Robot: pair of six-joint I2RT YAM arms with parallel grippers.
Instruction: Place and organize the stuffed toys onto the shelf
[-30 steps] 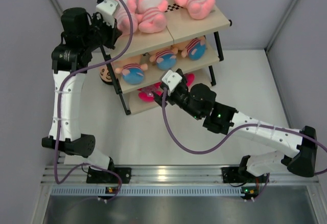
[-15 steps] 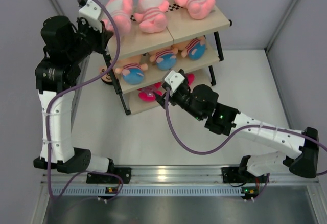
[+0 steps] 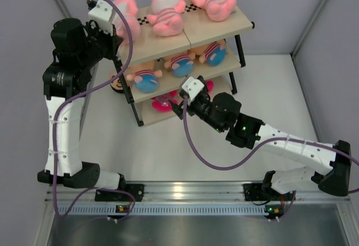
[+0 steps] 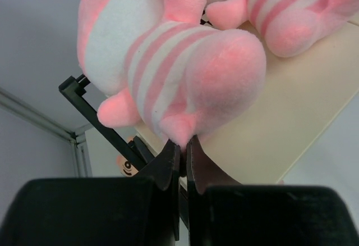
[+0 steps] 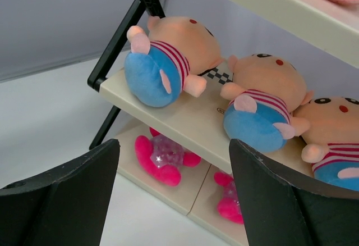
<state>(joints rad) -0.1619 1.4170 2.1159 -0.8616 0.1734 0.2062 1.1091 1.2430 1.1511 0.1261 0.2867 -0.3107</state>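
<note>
Three pink toys are laid on the top board of the shelf. The leftmost pink toy is touched underneath by the tightly closed left claw. Boy dolls are laid on the middle board. The right claw is held spread wide near them.

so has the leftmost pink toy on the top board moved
Yes. The left pink toy has slid left along the shelf's top board, away from the middle pink toy.
</note>
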